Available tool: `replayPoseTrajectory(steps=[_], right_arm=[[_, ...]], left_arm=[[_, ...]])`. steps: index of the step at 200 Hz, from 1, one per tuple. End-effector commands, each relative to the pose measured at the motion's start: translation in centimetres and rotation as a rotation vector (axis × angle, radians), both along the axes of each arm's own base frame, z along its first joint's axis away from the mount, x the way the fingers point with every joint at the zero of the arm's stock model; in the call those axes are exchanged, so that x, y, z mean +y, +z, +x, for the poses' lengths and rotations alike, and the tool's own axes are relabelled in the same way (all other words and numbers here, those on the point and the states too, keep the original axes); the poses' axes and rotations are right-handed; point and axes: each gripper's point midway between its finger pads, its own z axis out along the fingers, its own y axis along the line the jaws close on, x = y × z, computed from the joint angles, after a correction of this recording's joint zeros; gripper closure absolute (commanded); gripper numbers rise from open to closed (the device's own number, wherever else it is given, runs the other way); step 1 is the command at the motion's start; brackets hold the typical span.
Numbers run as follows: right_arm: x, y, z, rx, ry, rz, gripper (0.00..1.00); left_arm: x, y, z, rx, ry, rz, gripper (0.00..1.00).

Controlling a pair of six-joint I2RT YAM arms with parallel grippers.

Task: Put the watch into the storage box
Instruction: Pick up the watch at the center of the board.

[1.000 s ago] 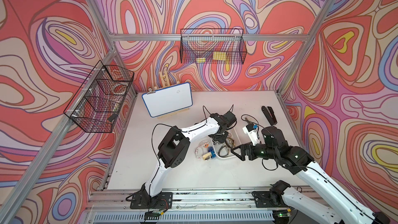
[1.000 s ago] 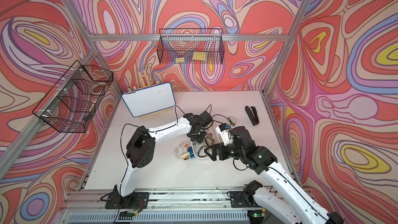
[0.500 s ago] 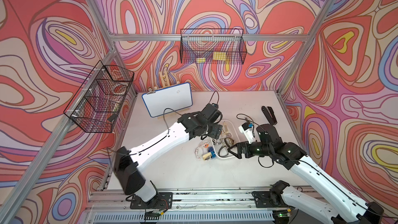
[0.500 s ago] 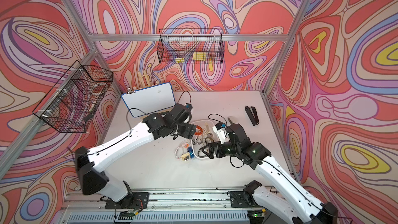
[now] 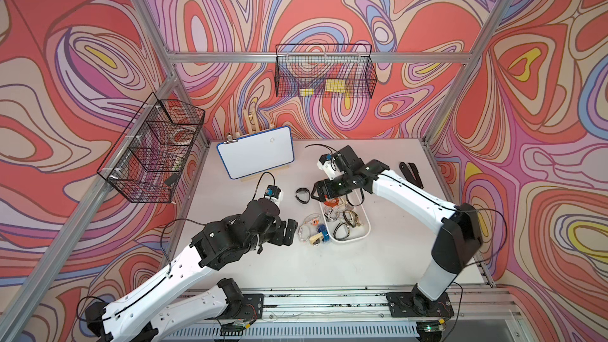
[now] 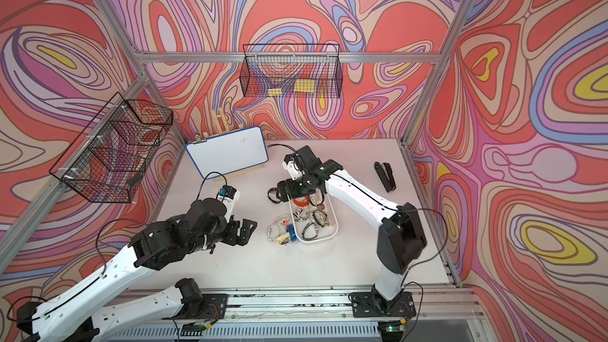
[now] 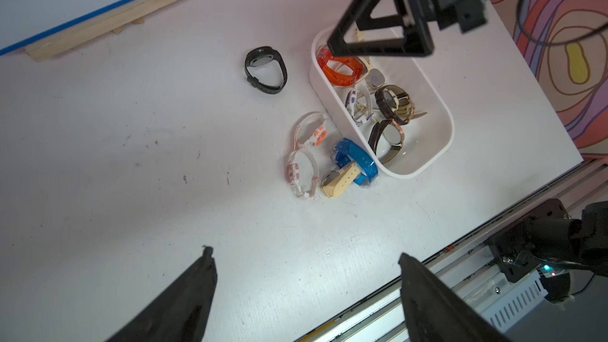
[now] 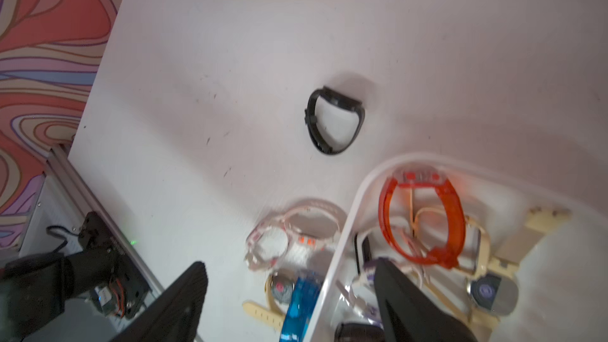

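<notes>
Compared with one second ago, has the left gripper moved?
Yes. The left gripper has drawn back off the storage box, farther from the whiteboard, and now hangs beside the box, open.

**Plastic, wire and bare wood**

Your storage box (image 7: 424, 152) is smooth, glossy white plastic, and the table (image 7: 131, 159) under it is matt white and scuffed. The orange watch (image 7: 343, 80) inside is translucent plastic. In both top views, at ten o'clock from the box, the black watch (image 7: 261, 57) looks matt and rubbery. The whiteboard's ledge (image 7: 108, 21) is bare wood, and the wire basket (image 5: 324, 74) is black metal.
</notes>
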Motion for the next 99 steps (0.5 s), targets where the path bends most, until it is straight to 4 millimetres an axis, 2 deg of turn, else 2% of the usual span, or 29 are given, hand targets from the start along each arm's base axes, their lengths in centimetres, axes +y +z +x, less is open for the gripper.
replayPoseTrajectory(steps=[1, 33, 58, 99], right_arm=[[-0.3, -3.6, 1.5, 0.045, 0.040, -0.160, 0.28], [1.6, -6.4, 3.8, 0.059, 0.070, -0.223, 0.31], [2.0, -8.4, 4.7, 0.080, 0.075, -0.259, 0.37], [2.1, -10.5, 5.6, 0.082, 0.080, -0.304, 0.42]], left_arm=[[0.9, -0.7, -0.8, 0.017, 0.020, -0.027, 0.08], [0.3, -1.6, -1.6, 0.033, -0.021, -0.062, 0.08], [0.2, -1.8, -1.7, 0.011, -0.036, -0.068, 0.08], [-0.1, -1.8, -1.3, -0.013, -0.044, -0.071, 0.08]])
